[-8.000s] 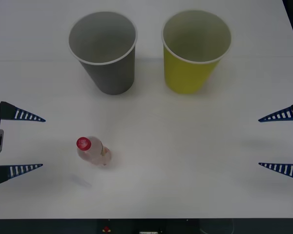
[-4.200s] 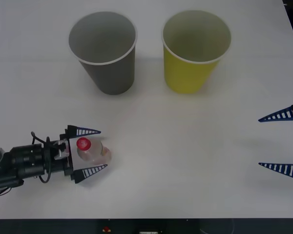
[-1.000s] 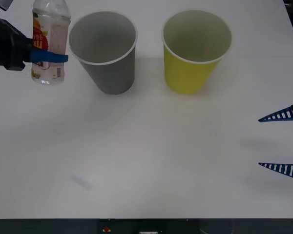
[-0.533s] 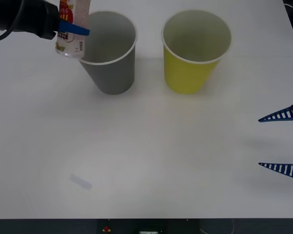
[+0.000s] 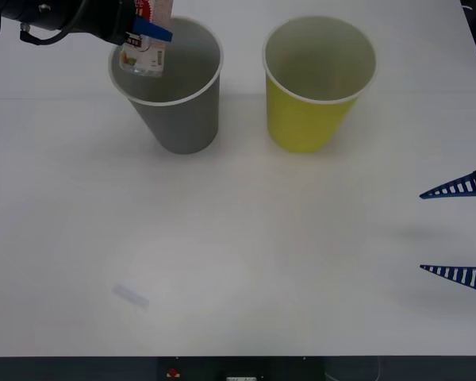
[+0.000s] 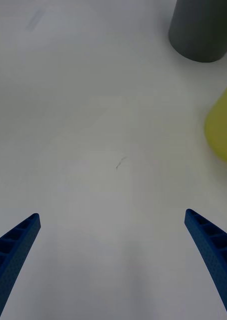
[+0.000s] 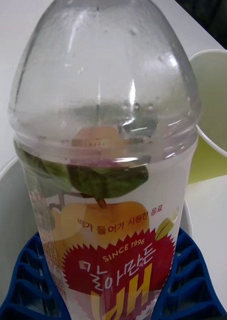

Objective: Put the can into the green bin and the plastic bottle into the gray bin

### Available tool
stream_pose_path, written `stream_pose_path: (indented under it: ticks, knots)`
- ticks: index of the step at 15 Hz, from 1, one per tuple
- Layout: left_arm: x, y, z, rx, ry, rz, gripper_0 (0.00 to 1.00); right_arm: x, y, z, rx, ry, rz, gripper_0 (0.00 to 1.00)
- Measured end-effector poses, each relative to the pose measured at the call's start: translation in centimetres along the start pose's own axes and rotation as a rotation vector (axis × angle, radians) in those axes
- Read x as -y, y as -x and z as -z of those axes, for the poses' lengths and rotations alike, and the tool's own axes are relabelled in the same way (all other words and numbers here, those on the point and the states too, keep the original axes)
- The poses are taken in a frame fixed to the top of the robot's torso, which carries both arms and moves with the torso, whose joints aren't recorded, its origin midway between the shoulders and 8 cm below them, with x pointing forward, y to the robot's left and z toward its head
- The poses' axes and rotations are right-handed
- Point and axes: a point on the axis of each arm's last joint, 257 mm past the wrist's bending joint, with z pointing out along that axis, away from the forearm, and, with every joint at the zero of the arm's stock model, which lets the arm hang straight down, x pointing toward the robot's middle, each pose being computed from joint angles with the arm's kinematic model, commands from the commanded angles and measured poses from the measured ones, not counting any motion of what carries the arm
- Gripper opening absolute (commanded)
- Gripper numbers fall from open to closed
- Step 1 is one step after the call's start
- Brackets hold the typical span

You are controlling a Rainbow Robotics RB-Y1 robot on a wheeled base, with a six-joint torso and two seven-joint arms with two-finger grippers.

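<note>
The bottle (image 7: 106,165) is clear, glossy plastic with bright glints on its smooth rounded end and a slick printed label, and the blue fingers (image 7: 28,280) clamped on it look like matt ribbed plastic with open cells. The gray bin (image 5: 178,111) and the yellow cup (image 5: 313,103) look like matt paper, smooth-walled, each with a thin rolled rim. The table (image 5: 262,254) is a smooth, matt white surface, and the right gripper (image 5: 458,232) has the same ribbed blue fingers.
</note>
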Motion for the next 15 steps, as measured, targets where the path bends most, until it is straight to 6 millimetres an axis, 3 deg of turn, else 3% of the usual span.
stream_pose_path:
  ticks: [1, 2, 3, 11, 15]
  knots:
    - [0.1, 0.0, 0.0, -0.001, -0.003, -0.001, 0.19, 0.0, 0.0, 0.0, 0.000, 0.000, 0.000, 1.00]
    - [0.2, -0.1, -0.1, -0.003, -0.007, -0.005, 0.81, 0.0, 0.0, 0.0, 0.000, 0.000, 0.000, 1.00]
    - [0.3, -0.2, -0.1, -0.005, -0.012, -0.012, 1.00, 0.0, 0.0, 0.0, 0.000, 0.000, 0.000, 1.00]
    - [2.0, -0.2, -0.1, 0.009, -0.083, -0.051, 1.00, 0.0, 0.0, 0.0, 0.000, 0.000, 0.000, 1.00]
    - [2.1, -1.6, 1.5, 0.041, -0.136, -0.085, 1.00, 0.0, 0.0, 0.0, 0.000, 0.000, 0.000, 1.00]
